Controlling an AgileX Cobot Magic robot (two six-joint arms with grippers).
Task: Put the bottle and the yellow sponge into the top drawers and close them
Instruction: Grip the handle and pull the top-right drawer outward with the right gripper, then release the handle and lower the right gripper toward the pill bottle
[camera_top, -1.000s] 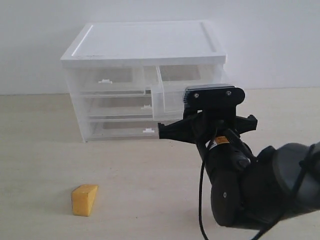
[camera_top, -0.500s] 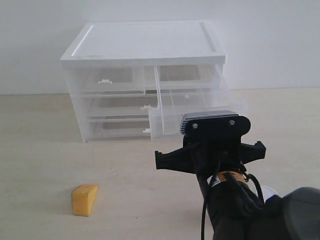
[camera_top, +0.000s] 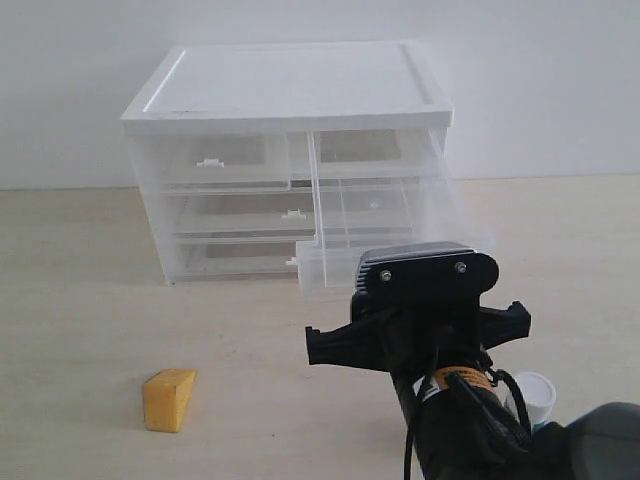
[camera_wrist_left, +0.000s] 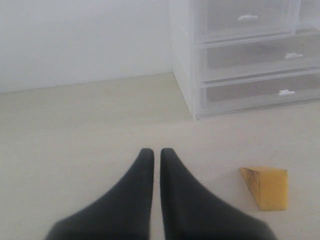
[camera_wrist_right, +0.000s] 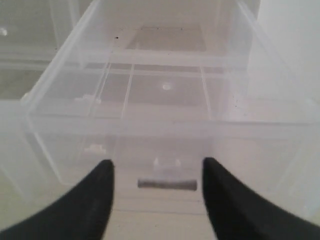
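Note:
The right top drawer (camera_top: 385, 215) stands pulled far out of the white-topped cabinet (camera_top: 290, 85), and it holds nothing. My right gripper (camera_wrist_right: 157, 165) is open in front of that drawer's clear front wall (camera_wrist_right: 165, 125); its small handle (camera_wrist_right: 166, 184) lies between the spread fingers, untouched. The left top drawer (camera_top: 215, 160) is shut. The yellow sponge (camera_top: 170, 400) lies on the table at the front left. My left gripper (camera_wrist_left: 157, 152) is shut and empty above the table, with the sponge (camera_wrist_left: 267, 186) off to one side of it. The bottle's white cap (camera_top: 533, 398) shows beside my right arm.
Two full-width drawers (camera_top: 240, 215) under the top ones are shut. My right arm's black wrist mount (camera_top: 425, 300) hides the drawer's front edge and part of the bottle in the exterior view. A white wall stands behind the cabinet.
My right arm has drawn back from the cabinet and the right top drawer has come out with it. The bottle's cap has come into view beside the arm. The sponge has not moved.

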